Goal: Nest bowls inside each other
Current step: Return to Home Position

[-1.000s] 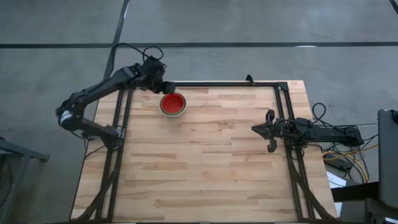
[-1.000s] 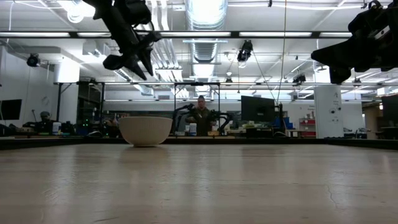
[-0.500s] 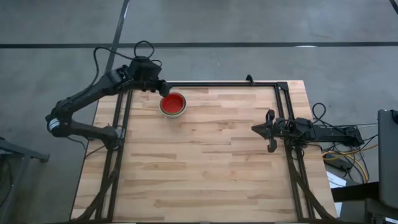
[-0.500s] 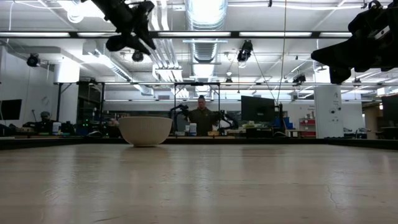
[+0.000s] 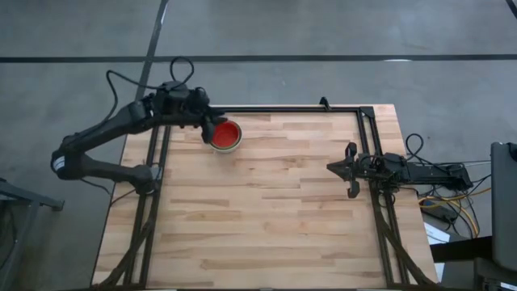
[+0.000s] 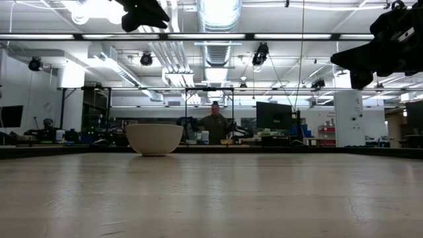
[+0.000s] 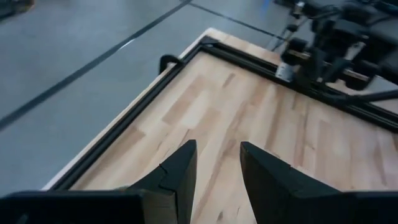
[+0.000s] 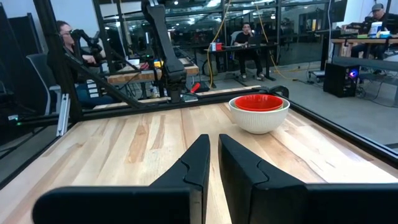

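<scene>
My left pincer (image 5: 208, 121) hangs high over the back left corner of the counter (image 5: 266, 226). From above, it looks as if it sits right at the edge of the bowls (image 5: 225, 136). The low view shows more: the left pincer (image 6: 145, 12) is way up at the top of the picture, well above the stack and not touching it. In the left wrist view its two fingers (image 7: 180, 171) stand apart with bare wood between them, so it is let go and holds nothing. That view does not show the bowls at all, only the counter's back edge and the other arm far off.

The bowls sit as one stack near the back left corner. From above I mostly see the red bowl (image 5: 226, 133) on top. From table height I see only the white-grey bowl (image 6: 154, 139) on the outside, and no red. The right wrist view shows the most: red inside, a thin rim of a green bowl (image 8: 286, 106) around it, and white-grey on the outside.

My right pincer (image 5: 331, 168) waits by the right edge, about halfway along. Its fingers (image 8: 196, 162) are almost together with only a thin slit, and they hold nothing.
</scene>
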You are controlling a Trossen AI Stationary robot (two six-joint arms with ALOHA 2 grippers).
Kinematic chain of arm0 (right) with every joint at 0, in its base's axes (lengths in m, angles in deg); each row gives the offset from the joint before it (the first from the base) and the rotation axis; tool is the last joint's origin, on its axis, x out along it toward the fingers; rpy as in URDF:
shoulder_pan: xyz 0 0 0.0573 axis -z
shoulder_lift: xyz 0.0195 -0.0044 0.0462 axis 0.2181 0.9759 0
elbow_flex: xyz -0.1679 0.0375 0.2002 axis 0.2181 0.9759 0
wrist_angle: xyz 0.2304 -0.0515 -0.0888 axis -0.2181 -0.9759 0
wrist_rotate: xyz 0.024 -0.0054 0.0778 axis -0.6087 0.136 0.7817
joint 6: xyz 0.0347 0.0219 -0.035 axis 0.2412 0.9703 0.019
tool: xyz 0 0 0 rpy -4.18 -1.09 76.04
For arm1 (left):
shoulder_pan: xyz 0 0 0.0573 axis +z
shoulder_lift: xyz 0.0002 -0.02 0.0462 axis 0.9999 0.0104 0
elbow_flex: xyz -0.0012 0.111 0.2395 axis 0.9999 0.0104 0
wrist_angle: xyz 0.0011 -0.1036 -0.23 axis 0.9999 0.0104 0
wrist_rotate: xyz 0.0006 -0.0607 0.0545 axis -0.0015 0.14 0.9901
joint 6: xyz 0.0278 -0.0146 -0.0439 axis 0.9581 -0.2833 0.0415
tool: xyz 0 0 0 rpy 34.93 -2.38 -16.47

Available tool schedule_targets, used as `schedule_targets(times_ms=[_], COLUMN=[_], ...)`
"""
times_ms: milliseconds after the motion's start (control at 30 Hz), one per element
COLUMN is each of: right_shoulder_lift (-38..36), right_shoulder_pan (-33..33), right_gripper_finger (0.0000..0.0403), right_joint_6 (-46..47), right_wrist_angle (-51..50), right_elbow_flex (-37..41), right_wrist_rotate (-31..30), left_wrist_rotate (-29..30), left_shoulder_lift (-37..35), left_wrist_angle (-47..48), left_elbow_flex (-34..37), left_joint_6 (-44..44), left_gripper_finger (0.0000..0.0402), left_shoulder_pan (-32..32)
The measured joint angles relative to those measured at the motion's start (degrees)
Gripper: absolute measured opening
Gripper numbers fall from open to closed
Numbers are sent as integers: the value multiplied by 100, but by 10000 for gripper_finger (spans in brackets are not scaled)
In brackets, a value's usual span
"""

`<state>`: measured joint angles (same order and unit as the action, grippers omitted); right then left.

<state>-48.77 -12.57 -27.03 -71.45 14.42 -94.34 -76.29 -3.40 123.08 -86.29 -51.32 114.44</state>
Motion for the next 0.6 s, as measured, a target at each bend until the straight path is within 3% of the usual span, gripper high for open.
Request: schedule_targets(times_ms=[600], right_shoulder_lift=[0], right_shoulder_pan=[0], right_gripper_finger=[34], right_joint_6=[1], right_wrist_angle=[0], right_elbow_flex=[0], right_wrist_rotate=[0], left_wrist_rotate=[-1], left_shoulder_lift=[-419], left_wrist_angle=[-828], left_elbow_flex=[330], left_joint_6=[719], left_gripper_finger=[127], left_shoulder_pan=[-1425])
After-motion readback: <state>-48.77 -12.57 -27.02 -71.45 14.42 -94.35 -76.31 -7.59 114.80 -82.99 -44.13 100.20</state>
